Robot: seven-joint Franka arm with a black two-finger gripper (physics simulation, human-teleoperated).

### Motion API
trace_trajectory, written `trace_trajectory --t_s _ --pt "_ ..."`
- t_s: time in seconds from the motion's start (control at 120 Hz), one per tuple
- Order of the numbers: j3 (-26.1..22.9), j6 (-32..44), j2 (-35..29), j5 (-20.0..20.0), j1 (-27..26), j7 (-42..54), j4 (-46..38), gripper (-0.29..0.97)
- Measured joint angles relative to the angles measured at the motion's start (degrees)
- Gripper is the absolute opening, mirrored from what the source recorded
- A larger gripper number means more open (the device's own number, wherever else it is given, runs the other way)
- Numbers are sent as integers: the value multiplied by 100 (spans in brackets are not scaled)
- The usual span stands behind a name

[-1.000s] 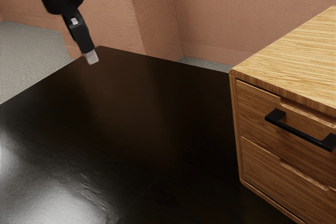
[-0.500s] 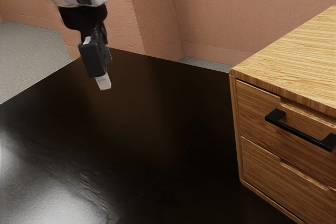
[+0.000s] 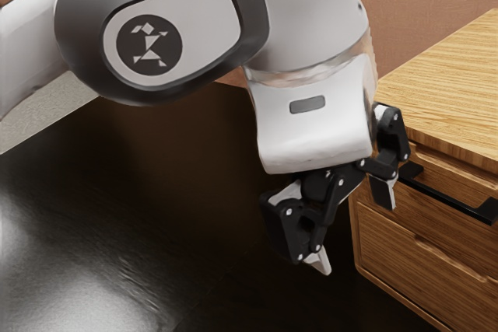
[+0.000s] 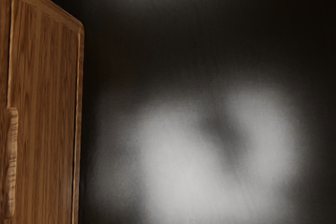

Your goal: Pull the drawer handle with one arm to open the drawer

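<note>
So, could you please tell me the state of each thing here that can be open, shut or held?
pincer: open, fingers spread wide, holding nothing.
upper drawer: shut.
lower drawer: shut.
drawer handle: not gripped; one finger is close to its near end.

Dim overall, glossy black worktop [image 3: 93,270] catching pale glare patches, broad soft white reflections in the wrist view, cabinet [image 3: 443,83] wood warmly lit.
</note>
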Motion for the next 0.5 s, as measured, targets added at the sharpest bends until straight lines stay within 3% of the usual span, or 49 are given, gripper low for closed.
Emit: trace_trajectory --t_s 0.192,0.325,0.5 --pt "12 964 92 278 460 313 -308 44" --pt "8 1693 189 921 827 461 -393 35" --pt "-8 2233 345 1153 168 595 -371 30"
